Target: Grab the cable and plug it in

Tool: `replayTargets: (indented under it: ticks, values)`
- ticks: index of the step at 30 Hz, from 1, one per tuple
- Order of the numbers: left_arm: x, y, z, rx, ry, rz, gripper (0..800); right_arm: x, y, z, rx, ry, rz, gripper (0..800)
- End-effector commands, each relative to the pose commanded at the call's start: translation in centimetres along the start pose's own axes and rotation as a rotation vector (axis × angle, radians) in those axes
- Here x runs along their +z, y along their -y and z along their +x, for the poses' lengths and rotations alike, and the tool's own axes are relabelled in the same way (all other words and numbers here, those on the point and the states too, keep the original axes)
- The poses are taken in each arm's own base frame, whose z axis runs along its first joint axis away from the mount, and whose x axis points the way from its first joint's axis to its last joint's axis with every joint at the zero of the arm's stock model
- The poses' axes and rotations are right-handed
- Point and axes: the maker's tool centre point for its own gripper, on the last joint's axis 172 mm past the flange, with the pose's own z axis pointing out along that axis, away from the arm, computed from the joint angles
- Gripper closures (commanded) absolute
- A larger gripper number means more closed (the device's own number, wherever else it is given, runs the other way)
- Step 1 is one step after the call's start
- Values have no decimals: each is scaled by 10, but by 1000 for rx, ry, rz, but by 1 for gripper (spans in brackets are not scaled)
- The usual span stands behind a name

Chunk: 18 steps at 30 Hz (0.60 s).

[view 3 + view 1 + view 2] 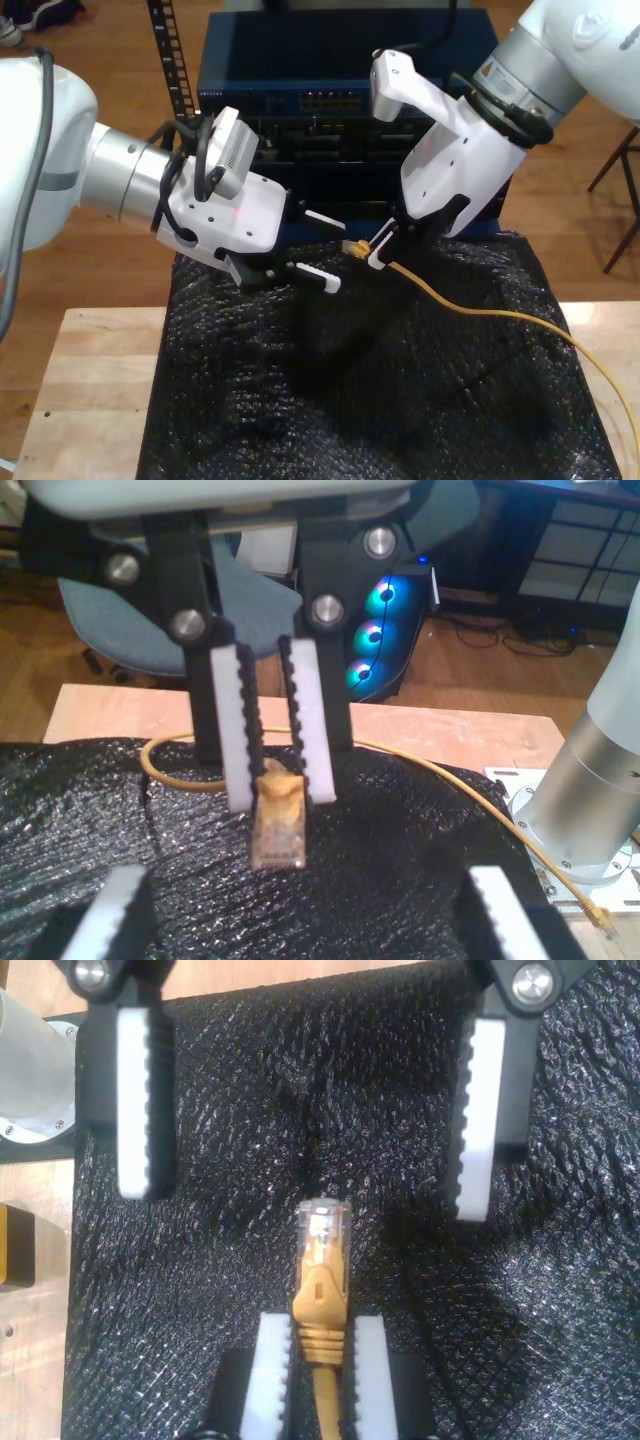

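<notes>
The yellow-orange cable trails across the black mat toward the exterior view's right. My second gripper is shut on the cable just behind its clear plug, which juts out past the white pads. The plug hangs above the mat and points toward my first gripper. That gripper stands open, a short gap from the plug tip, on the arm at the exterior view's left. Its wide-spread fingers flank the plug's line with nothing between them. My second gripper faces the first wrist camera.
A blue rack unit with a row of ports stands behind the grippers. The black padded mat covers a wooden table. The cable's other plug lies by a silver arm base.
</notes>
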Motion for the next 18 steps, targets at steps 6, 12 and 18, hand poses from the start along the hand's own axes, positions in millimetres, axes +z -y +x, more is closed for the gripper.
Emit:
replayTargets:
  ticks: [6,12,18]
  values:
    - [0,-1,0,0,-1,-2,167,1,0,-1,2,1,2,793]
    - [1,-1,-1,-3,-3,-3,182,1,0,0,1,1,3,793]
    - [0,-1,-1,-2,-3,-2,191,2,0,0,0,2,5,794]
